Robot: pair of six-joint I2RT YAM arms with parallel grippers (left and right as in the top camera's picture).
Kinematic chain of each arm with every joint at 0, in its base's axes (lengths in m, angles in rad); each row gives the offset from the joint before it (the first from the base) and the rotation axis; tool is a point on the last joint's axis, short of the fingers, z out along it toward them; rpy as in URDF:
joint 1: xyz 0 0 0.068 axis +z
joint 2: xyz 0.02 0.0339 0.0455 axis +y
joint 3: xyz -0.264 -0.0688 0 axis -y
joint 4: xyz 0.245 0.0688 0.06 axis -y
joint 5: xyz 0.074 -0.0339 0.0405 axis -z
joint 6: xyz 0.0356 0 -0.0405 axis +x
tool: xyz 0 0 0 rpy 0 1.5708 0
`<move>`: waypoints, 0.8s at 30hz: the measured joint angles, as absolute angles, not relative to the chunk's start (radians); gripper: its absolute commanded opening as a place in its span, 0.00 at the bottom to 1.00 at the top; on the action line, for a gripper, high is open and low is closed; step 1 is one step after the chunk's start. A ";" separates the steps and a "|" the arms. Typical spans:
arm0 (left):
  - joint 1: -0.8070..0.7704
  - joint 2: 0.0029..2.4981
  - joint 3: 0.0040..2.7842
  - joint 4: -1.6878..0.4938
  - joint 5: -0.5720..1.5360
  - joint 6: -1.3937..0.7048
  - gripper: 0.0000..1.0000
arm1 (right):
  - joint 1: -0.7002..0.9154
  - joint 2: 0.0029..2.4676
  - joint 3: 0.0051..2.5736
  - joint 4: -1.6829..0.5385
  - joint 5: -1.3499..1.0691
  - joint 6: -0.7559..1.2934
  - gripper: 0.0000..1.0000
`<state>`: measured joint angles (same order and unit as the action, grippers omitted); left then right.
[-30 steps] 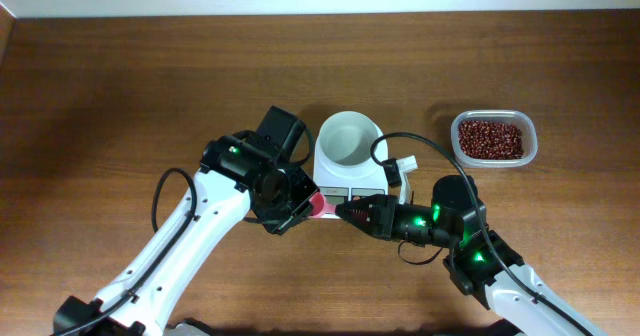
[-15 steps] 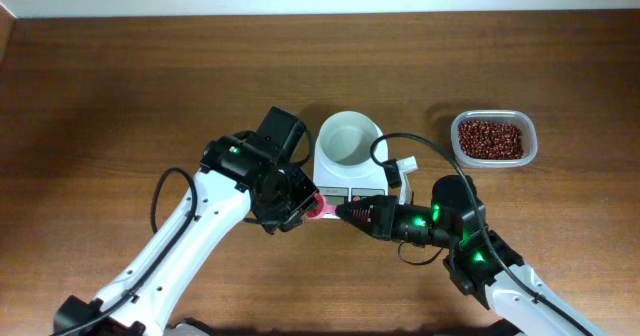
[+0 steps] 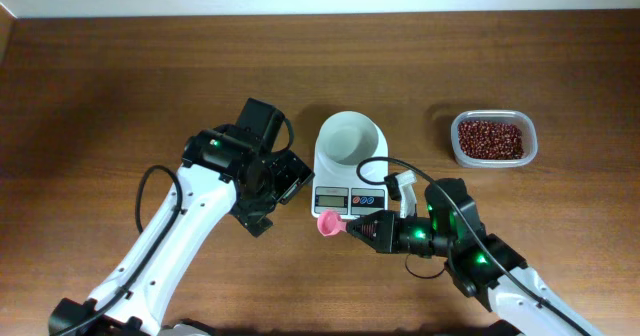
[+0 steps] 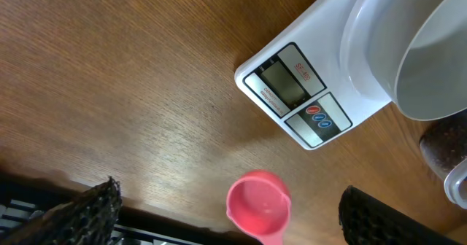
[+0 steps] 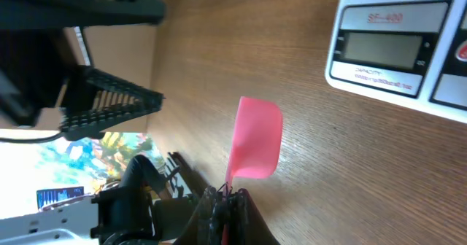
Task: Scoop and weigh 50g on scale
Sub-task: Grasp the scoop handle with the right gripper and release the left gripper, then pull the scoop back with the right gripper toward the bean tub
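The brown desk (image 3: 100, 96) carries everything, with both arms reaching in from its near edge. The left end effector (image 3: 278, 202) stands with its fingers wide apart and holds nothing, just left of the scale. The right end effector (image 3: 352, 226) is clamped together on the handle of a pink spoon (image 3: 329, 223). The white scale (image 3: 348, 176) sits about mid-desk, its round bowl (image 3: 350, 139) towards the far edge and looking empty, and its display (image 4: 283, 84) facing the near edge with no digits that can be read. A clear tub (image 3: 531, 141) stands well apart from it towards the right edge, level with the bowl, and all the red-brown beans (image 3: 490, 138) lie inside. The spoon hovers or rests just in front of the display end of the scale, and its cup shows no beans. So the scooping seems only about to start. The next move likely calls for swinging the spoon right to the tub, dipping it in, and keeping it level on the way to the bowl — while steering clear of the scale's corner.
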<state>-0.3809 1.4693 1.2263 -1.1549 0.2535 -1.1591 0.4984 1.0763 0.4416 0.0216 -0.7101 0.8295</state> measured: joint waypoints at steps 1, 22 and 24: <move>-0.381 1.470 1.226 -1.155 0.253 -1.159 0.99 | 0.498 1.052 0.442 0.015 -0.707 0.830 0.04; -0.381 1.470 1.226 -1.155 0.253 -1.159 0.99 | 0.498 0.694 0.442 -0.252 -0.590 0.805 0.04; -0.381 1.470 1.226 -1.155 0.253 -1.159 0.99 | 0.498 0.694 0.442 -0.252 -0.586 0.804 0.04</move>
